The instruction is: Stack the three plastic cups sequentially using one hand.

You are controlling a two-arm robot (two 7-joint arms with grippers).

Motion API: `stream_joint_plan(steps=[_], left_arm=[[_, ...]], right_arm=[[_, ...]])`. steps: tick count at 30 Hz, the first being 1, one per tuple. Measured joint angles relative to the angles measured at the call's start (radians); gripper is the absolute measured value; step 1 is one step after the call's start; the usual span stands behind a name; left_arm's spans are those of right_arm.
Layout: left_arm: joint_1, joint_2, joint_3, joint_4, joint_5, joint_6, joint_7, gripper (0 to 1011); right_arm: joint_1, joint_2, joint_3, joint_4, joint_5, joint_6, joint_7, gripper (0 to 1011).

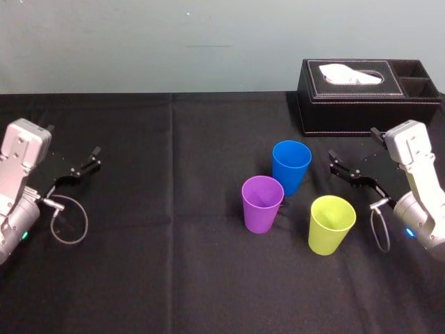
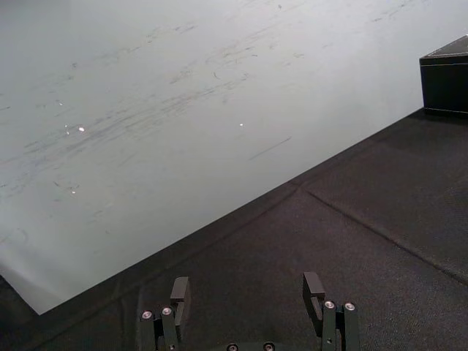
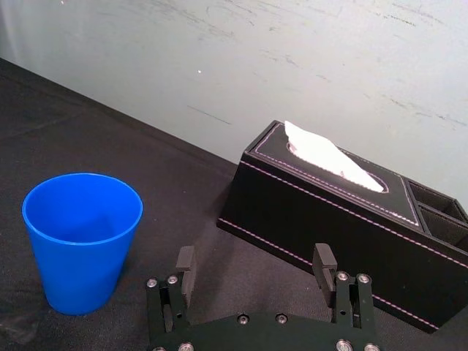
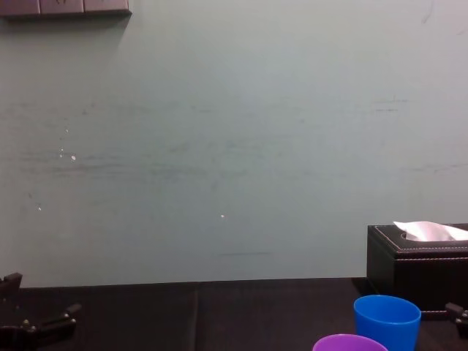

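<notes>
Three plastic cups are seen standing upright and unstacked, mouths up, on the black-clothed surface (image 1: 153, 209), right of its middle. The blue cup (image 1: 291, 165) is placed farthest from the robot. The purple cup (image 1: 262, 202) is set just beside it, nearer and to the left, and whether the two touch cannot be told. The yellow-green cup (image 1: 331, 223) is found nearest and to the right, a little apart from both. A black tissue box (image 1: 368, 94) is set behind them at the far right, against the pale wall (image 4: 219, 146). The right arm is held at the right edge of the head view, its wrist raised and tilted so that the right claw (image 3: 255, 259) is aimed forward and inward above the cloth. The claw is positioned between the tissue box and the yellow-green cup, near the blue cup. It is released, its two fingers (image 3: 184, 262) are spread wide, and nothing is held between them. In the right wrist view the blue cup is shown off to one side of the claw, outside the gap. The left arm is held at the left edge of the head view in a mirrored pose. The left claw (image 2: 247, 285) is likewise released, with its fingertips (image 2: 180, 289) parted over bare cloth, well apart from all three cups.
</notes>
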Motion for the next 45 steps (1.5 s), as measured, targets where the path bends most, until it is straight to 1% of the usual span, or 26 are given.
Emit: stream_joint_plan(steps=[45], left_arm=[[0.000, 0.000, 0.000, 0.000, 0.000, 0.000, 0.000, 1011]], right_arm=[[0.000, 0.000, 0.000, 0.000, 0.000, 0.000, 0.000, 1000]])
